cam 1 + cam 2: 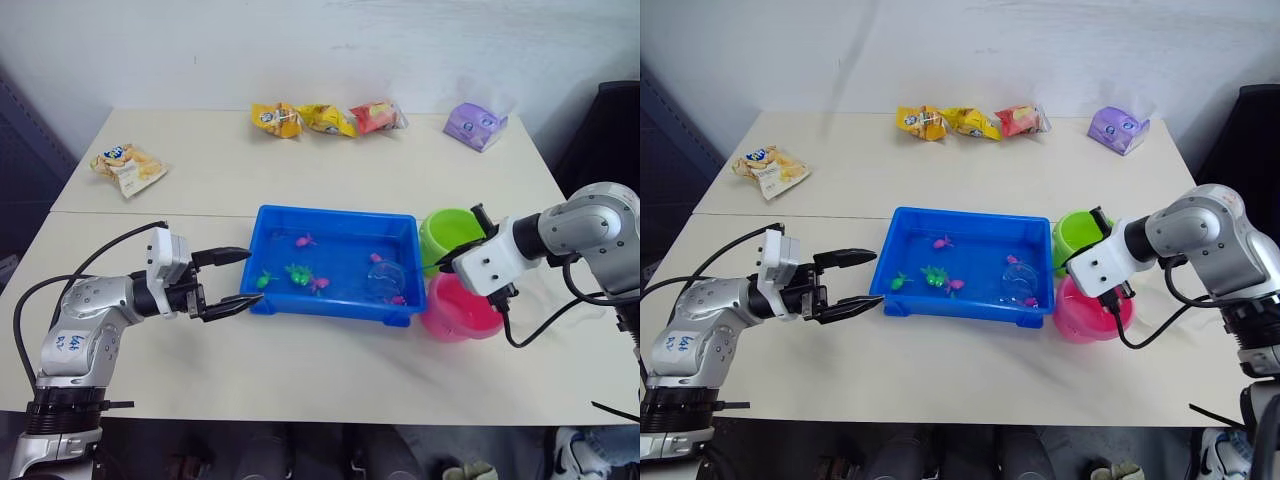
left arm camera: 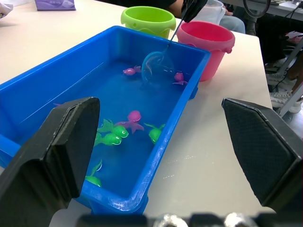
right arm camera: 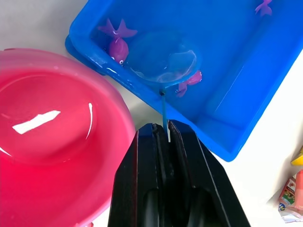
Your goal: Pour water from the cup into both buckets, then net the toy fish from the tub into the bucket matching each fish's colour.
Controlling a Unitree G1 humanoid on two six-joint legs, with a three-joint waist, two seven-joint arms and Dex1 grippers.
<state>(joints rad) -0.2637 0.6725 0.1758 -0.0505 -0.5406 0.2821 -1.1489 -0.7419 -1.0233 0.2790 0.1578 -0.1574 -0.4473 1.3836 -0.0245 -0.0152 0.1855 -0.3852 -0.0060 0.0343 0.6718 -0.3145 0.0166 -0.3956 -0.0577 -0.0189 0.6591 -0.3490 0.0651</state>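
Right gripper (image 3: 163,135) has its 2 black fingers pinched on the thin handle of the small round light-blue-rimmed net (image 3: 163,59), hoop dipped into the shallow bright blue plastic tub (image 1: 335,312) beside 2 tiny pink plastic fish (image 3: 116,45), likely to scoop 1. The hot pink plastic bucket (image 1: 460,310), holding water, touches the tub's right end, the lime green bucket (image 1: 447,235) just behind it. Left gripper (image 1: 232,283) hangs at the tub's left end, fingers apart, empty.

**Readable text: almost none**

Blue handwritten marks are seen on a white label on the left arm (image 1: 70,343), but they cannot be made out. Printed designs are carried by the snack packets (image 1: 325,119), the chip bag (image 1: 127,166) and the purple tissue pack (image 1: 474,125) on the table (image 1: 300,180); no word or brand can be read.
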